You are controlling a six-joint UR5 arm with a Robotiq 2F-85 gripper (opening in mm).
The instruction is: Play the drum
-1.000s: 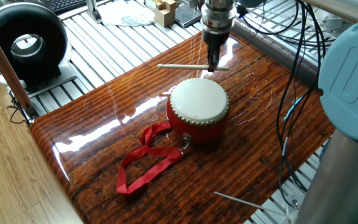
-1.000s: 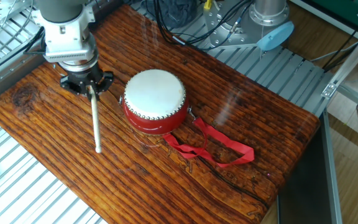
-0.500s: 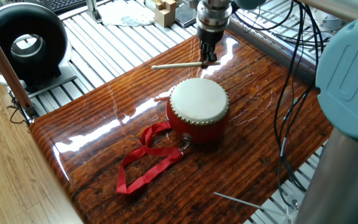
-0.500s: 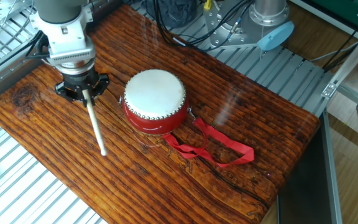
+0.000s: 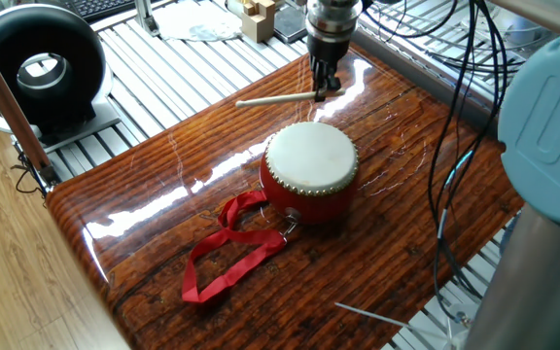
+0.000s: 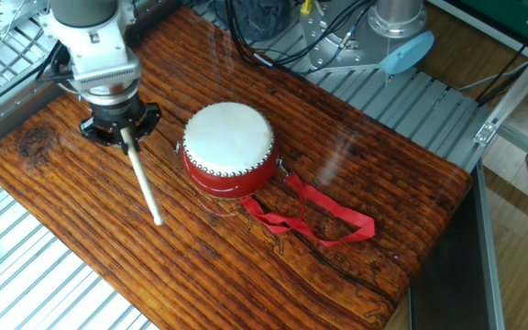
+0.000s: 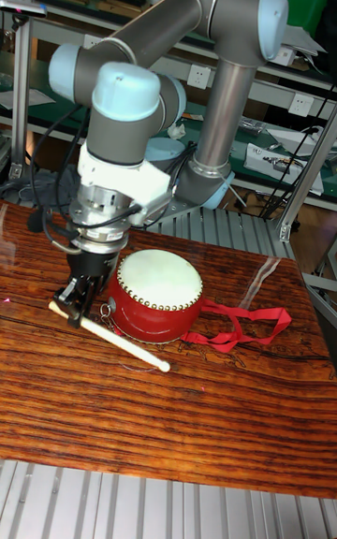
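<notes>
The drum (image 5: 310, 171) sits near the middle of the tabletop (image 5: 163, 214), just beside the gripper (image 6: 124, 134) and apart from it. The gripper is clamped on a pale wooden stick (image 6: 142, 177), which juts sideways above the wood, clear of the drumhead. The tabletop is glossy, dark-grained wood on a slatted metal bench (image 5: 173, 68); a black ring-shaped device (image 5: 35, 66) stands off one corner. The drum is squat and red, with a cream skin, a studded rim and a red ribbon strap (image 5: 231, 253) trailing across the wood.

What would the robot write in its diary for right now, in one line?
pincer: shut on drumstick | drumstick: beside drum, not touching | skin: not struck | ribbon: on table
</notes>
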